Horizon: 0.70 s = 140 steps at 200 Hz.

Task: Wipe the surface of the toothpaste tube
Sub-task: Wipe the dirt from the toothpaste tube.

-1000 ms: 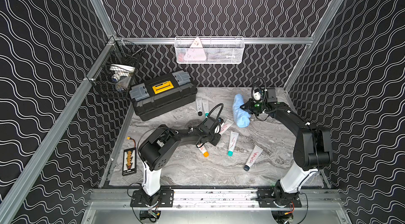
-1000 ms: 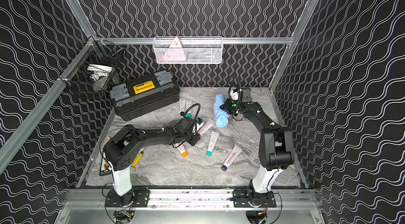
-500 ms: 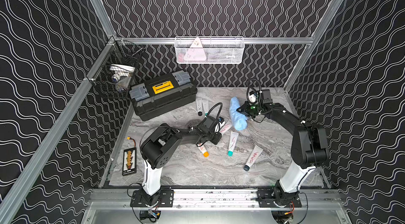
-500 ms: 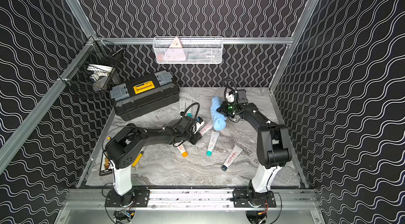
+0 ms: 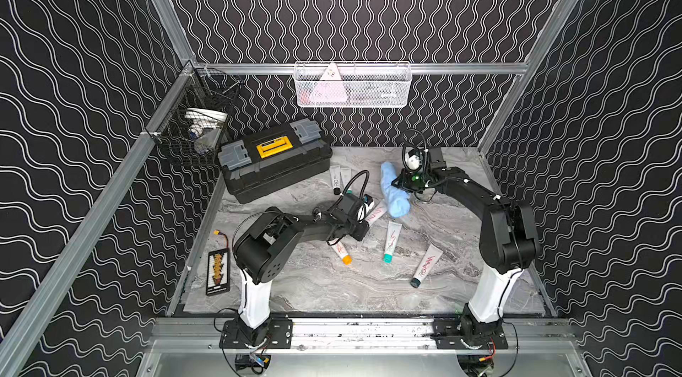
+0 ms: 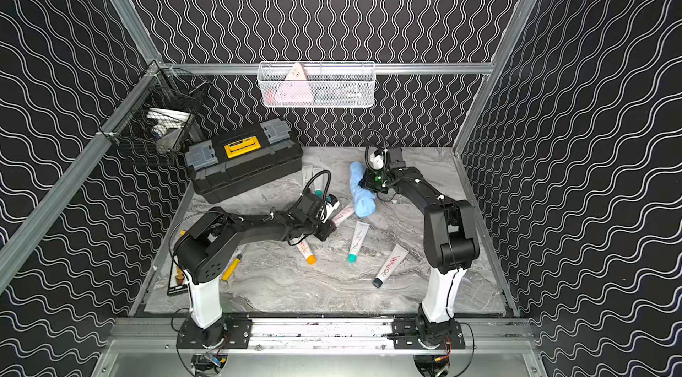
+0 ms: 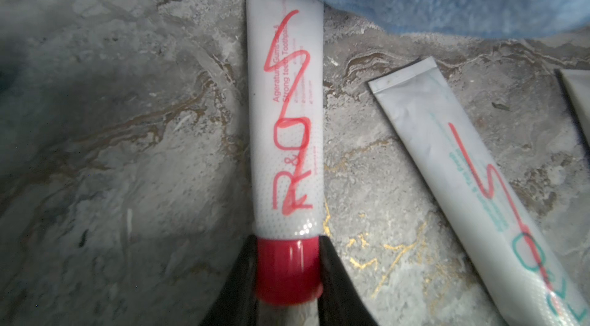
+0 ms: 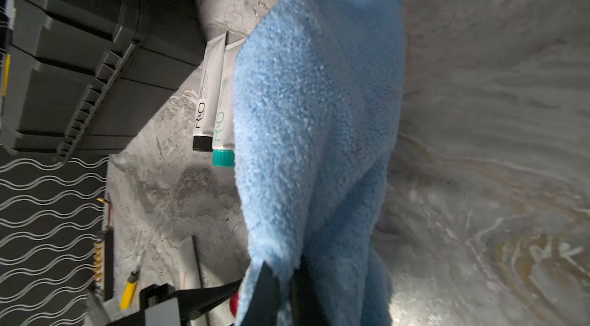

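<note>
Left fingers [image 7: 333,279] clamped on the red cap [image 7: 287,270] of the toothpaste tube [image 7: 284,117], pinning it flat on the grey marbled surface [image 7: 127,180]. Right fingers [image 8: 266,295] pinched closed on a hanging fold of blue cloth [image 8: 319,117], poised at the tube's crimped end. Overlaps that end's corner in the left wrist view; actual contact impossible to confirm. Red marker scrawl [image 7: 287,101] unbroken along the whole white body, so apparently no wiping done yet. Tube secured, cloth in hand: preparation complete. Left to do: every stroke of the cloth along the tube. Teal-capped tube [image 7: 479,180], also marked, just beside, not touching.
</note>
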Each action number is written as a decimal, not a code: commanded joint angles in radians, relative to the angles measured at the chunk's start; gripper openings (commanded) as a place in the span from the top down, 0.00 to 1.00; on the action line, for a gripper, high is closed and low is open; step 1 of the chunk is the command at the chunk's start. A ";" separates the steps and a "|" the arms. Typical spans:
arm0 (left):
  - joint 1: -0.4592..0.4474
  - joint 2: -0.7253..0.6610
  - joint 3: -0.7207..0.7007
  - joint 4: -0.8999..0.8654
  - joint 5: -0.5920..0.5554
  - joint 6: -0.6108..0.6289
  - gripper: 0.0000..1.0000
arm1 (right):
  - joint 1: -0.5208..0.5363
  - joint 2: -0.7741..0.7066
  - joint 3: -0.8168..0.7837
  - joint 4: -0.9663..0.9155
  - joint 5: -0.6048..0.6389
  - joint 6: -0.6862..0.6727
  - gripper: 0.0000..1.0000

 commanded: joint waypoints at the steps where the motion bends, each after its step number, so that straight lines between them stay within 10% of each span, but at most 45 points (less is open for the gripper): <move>1: 0.005 -0.008 -0.003 -0.002 -0.006 0.001 0.78 | 0.036 0.028 0.046 -0.076 0.107 -0.099 1.00; 140: 0.031 0.000 -0.008 0.014 0.019 -0.030 0.79 | 0.128 0.190 -0.049 0.031 -0.138 -0.005 1.00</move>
